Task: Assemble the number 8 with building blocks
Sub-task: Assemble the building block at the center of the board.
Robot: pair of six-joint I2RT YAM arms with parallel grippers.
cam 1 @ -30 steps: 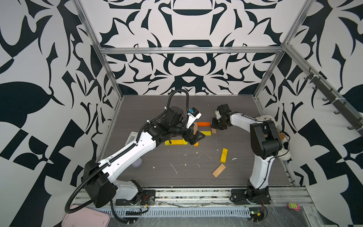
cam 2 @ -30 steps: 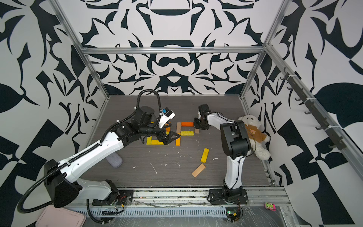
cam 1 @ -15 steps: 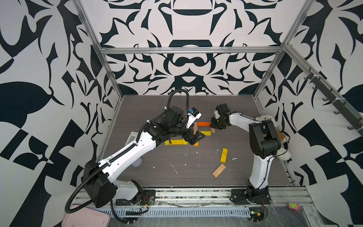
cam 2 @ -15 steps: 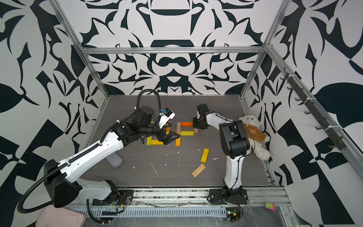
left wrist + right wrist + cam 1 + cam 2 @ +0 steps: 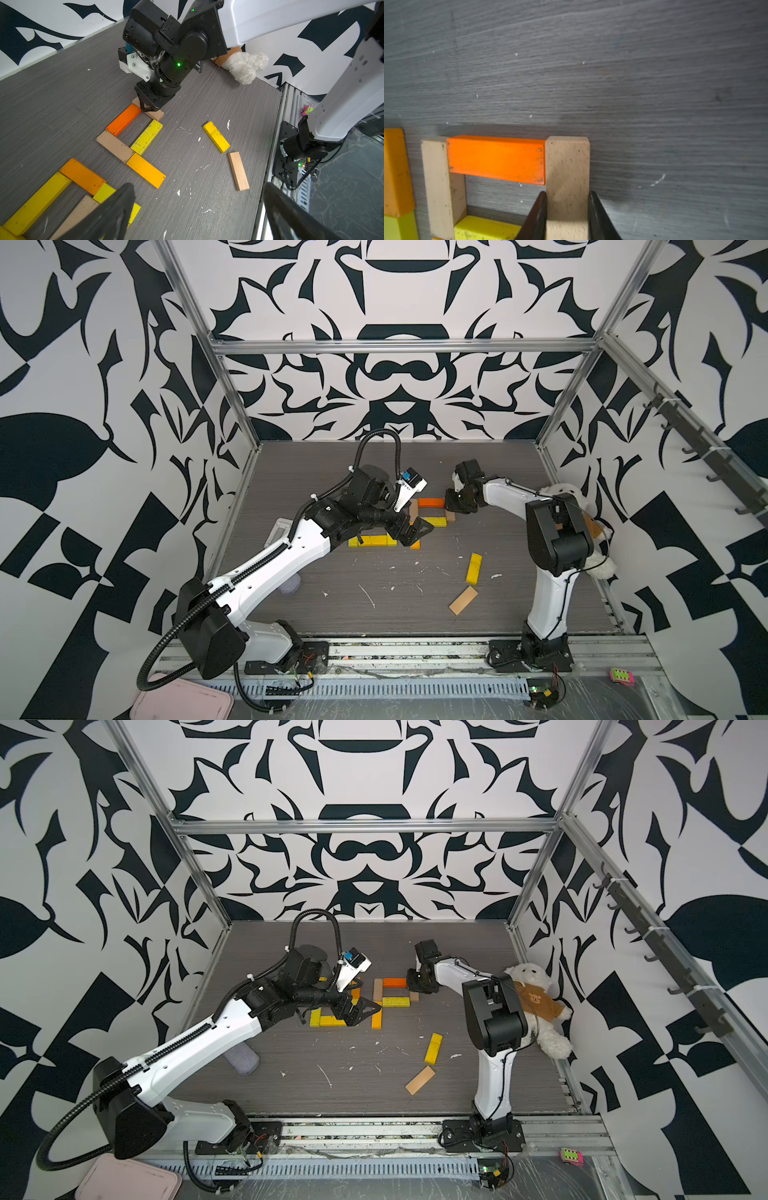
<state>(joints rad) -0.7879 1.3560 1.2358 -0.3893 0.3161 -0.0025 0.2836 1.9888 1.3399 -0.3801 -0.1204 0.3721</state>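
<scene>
**Tan plank (image 5: 566, 166) pinched beside the red-orange plank (image 5: 496, 159)**

Black fingers (image 5: 536, 216) of the right gripper (image 5: 566, 199) are closed on the tan plank, one pressing each long side. The plank lies flat on the grey table (image 5: 374, 614). Its side touches one end of the red-orange plank, and the two meet at a right angle.

At the red-orange plank's other end, a second tan plank (image 5: 436, 176) runs parallel to the gripped one. A yellow plank (image 5: 146, 137) lies parallel to the red-orange one, with one end against the second tan plank and the other end near the gripped plank. Whether that end touches cannot be told. An orange plank (image 5: 145, 170) continues in line from the second tan plank.

The left gripper (image 5: 198, 185) hangs above the table with its jaws spread wide and nothing between them. In both top views it sits over the near side of the figure, next to a cluster of yellow and orange planks (image 5: 372, 540).

Two planks lie apart from the rest, nearer the front edge — a loose yellow plank (image 5: 474, 568) and a loose tan plank (image 5: 463, 600), just beside each other. A white teddy bear (image 5: 536, 1002) leans at the wall behind the right arm.
</scene>
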